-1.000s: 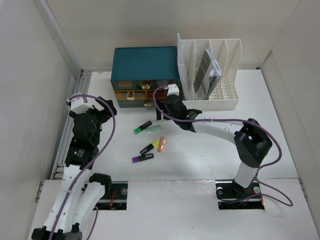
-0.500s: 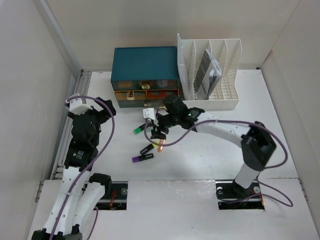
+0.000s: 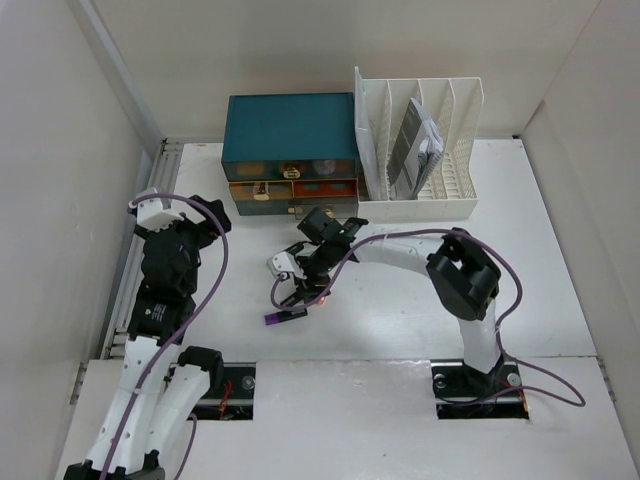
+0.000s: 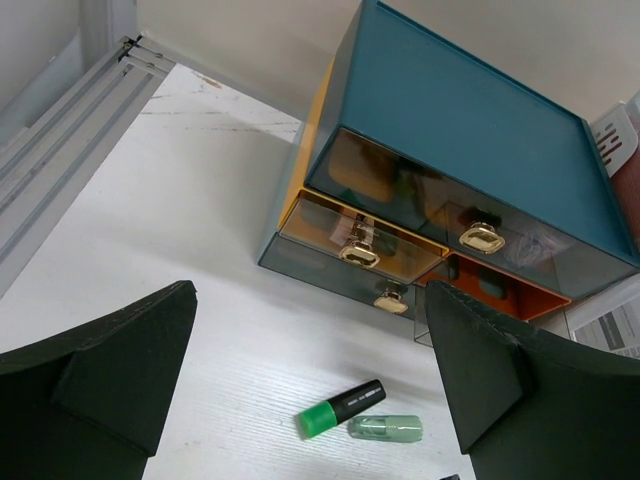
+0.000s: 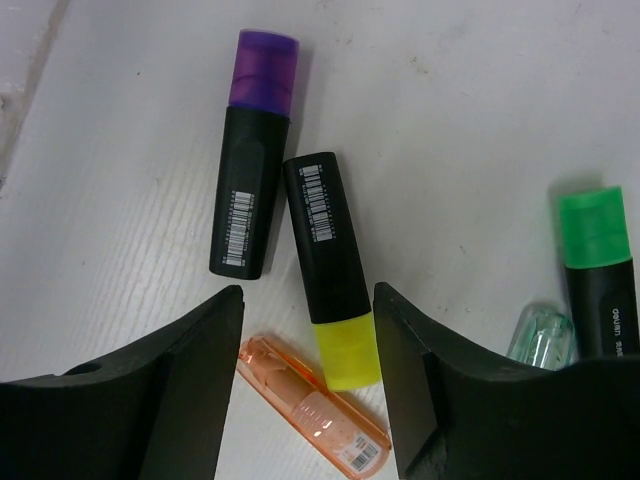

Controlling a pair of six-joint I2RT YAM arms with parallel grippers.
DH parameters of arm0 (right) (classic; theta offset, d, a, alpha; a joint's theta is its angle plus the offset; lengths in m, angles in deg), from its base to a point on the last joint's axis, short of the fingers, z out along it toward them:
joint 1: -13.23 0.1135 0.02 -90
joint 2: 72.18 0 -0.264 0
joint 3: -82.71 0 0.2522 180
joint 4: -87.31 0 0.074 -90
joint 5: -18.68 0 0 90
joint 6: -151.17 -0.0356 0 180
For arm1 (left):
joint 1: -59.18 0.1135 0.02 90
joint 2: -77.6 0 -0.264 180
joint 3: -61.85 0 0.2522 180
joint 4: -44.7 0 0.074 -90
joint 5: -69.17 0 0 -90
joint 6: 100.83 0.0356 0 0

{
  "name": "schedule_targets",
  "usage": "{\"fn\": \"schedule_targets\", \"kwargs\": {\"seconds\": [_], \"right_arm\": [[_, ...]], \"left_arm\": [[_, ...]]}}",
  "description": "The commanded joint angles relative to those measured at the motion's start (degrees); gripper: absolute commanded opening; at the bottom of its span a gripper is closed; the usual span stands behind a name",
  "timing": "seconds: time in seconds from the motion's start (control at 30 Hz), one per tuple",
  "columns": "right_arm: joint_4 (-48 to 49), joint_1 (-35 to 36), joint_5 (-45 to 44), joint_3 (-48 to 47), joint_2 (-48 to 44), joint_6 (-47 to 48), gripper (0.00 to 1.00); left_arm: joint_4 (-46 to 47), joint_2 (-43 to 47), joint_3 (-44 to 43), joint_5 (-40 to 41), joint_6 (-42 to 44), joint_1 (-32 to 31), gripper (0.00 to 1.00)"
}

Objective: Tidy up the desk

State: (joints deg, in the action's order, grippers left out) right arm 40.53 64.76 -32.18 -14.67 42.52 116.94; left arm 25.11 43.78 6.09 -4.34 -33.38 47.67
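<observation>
The desk is a white tabletop with several highlighters lying left of the middle. My right gripper is open and hangs low over them, covering most of them from above; the purple highlighter shows beside it. In the right wrist view my right gripper straddles the yellow highlighter and an orange clear tube. The purple highlighter lies to their left, the green highlighter to the right. My left gripper is open and empty at the far left. Its view shows the green highlighter and a pale green tube.
A teal drawer box stands at the back, with one drawer pulled partly out. A white slotted file rack holding a booklet stands to its right. White walls close in the desk.
My right gripper has moved from the front of the drawers forward and left, down over the highlighters. My left arm has barely moved.
</observation>
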Motion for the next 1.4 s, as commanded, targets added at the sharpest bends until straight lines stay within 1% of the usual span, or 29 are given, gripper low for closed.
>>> {"fn": "schedule_targets", "kwargs": {"seconds": [0.0, 0.03, 0.3, 0.5, 0.57, 0.6, 0.67, 0.7, 0.8, 0.9, 0.93, 1.0, 1.03, 1.07, 1.17, 1.2, 1.27, 1.3, 1.37], "right_arm": [[0.41, 0.50, -0.63, -0.94, -0.27, 0.31, 0.60], [0.41, 0.50, -1.42, -0.94, 0.44, 0.31, 0.59], [0.41, 0.50, -4.94, -1.46, 2.99, -2.76, 0.59], [1.64, 0.50, -6.09, -1.46, 4.04, -4.35, 0.58], [1.64, 0.50, -6.09, -1.46, 4.05, -4.35, 0.53], [1.64, 0.50, -6.61, -1.46, 4.57, -4.96, 0.44], [1.64, 0.50, -6.62, -1.46, 4.57, -4.97, 0.36], [1.64, 0.50, -7.14, -1.46, 4.57, -4.97, 0.30], [1.64, 0.50, -7.67, -2.60, 3.62, -6.02, 0.22], [0.24, 0.50, -8.72, -4.88, 1.16, -6.55, 0.20], [-0.55, 0.50, -8.72, -5.59, -1.03, -7.25, 0.20], [-0.56, 0.50, -11.09, -6.73, -3.67, -7.87, 0.20], [-0.04, 0.50, -12.40, -7.43, -6.56, -8.48, 0.20], [-0.03, 0.50, -15.64, -7.44, -7.89, -9.18, 0.20], [2.95, 0.50, -21.27, -7.97, -12.19, -10.41, 0.20], [3.57, 0.50, -25.38, -7.97, -13.00, -10.42, 0.20], [6.11, 0.50, -29.62, -7.97, -14.84, -11.73, 0.20], [7.08, 0.50, -34.52, -7.27, -15.37, -12.26, 0.20], [9.79, 0.50, -38.24, -6.57, -16.52, -13.05, 0.20]], "left_arm": [[2.40, 0.86, 0.16, -0.06, 0.75, 0.08, 0.96], [2.40, 1.39, 0.16, -0.06, 0.75, 0.08, 0.96], [2.40, 1.39, 0.16, -0.06, 0.75, 0.08, 0.96], [2.40, 1.92, 0.16, -0.06, 0.75, 0.08, 0.96], [2.40, 1.92, 0.16, -0.06, 0.75, 0.08, 0.96], [2.40, 1.92, 0.16, -0.06, 0.75, 0.08, 0.96], [2.40, 1.92, 0.16, -0.06, 0.75, 0.08, 0.96], [2.40, 1.92, 0.16, -0.06, 0.75, 0.08, 0.96], [2.40, 1.92, 0.16, -0.06, 0.75, 0.08, 0.96], [2.40, 1.92, 0.16, 0.47, 0.75, 0.08, 0.95], [2.40, 1.92, 0.16, 1.08, 0.75, 0.08, 0.95], [2.40, 1.92, 0.16, 1.09, 0.75, 0.08, 0.94], [2.40, 1.92, 0.16, 1.09, 0.75, 0.08, 0.94], [2.40, 1.92, 0.16, 1.09, 0.75, 0.08, 0.94], [2.40, 1.39, 0.16, 1.09, 0.75, 0.08, 0.94], [2.40, 1.39, 0.16, 1.09, 0.75, 0.08, 0.94], [2.40, 1.39, 0.16, 1.09, 0.75, 0.08, 0.93], [2.40, 0.87, 0.16, -0.13, 0.75, 0.08, 0.90], [0.56, 0.86, 0.16, -2.41, 1.89, 0.08, 0.84]]}}
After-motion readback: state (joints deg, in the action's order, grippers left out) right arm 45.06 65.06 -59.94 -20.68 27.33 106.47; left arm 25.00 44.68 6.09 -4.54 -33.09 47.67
